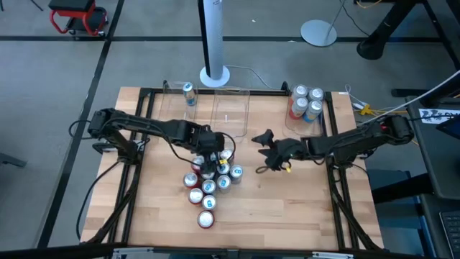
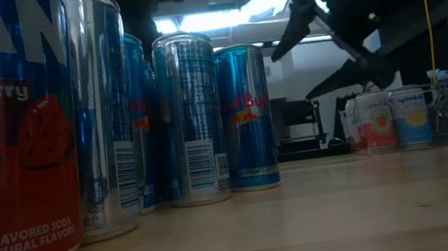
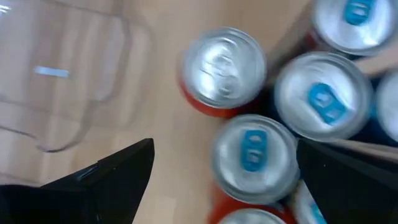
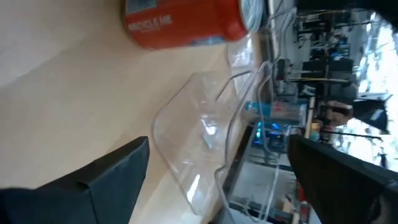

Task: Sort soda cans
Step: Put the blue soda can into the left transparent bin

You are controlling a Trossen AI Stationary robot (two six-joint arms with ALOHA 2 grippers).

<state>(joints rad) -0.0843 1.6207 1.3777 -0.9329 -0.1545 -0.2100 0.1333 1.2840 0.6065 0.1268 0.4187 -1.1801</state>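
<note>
With its fingers (image 3: 99, 180) spread wide and empty, the left gripper (image 1: 208, 147) hovers over the far edge of a tight cluster of soda cans (image 1: 208, 183) on the tabletop (image 1: 287, 208). Directly between those fingers, seen from the wrist, stands a blue-tabbed can (image 3: 255, 158), touching a plain silver-topped red can (image 3: 224, 71) and another blue-tabbed can (image 3: 323, 96).

Because the cans stand packed together, a descending finger could, in my judgement, land on a neighbouring lid or wedge between two cans, tipping one and knocking over others. A closing grip might also catch two cans at once.

Well off to the right of the cluster, the right gripper (image 1: 272, 153) hangs above bare wood, fingers (image 4: 106, 180) equally parted and holding nothing; it is raised clear of the surface in the low view (image 2: 334, 29).

Beyond the fingers, along the far edge, sit three clear plastic bins: the left bin (image 1: 172, 108) holds one can (image 1: 189, 92), the middle bin (image 1: 230, 111) looks empty, the right bin (image 1: 322, 115) holds four cans (image 1: 307, 101).

Light wood planks form the tabletop, framed by black rails. Grey floor surrounds it, with a white pole stand (image 1: 214, 43) behind and a red cart (image 1: 77, 16) in the corner.
</note>
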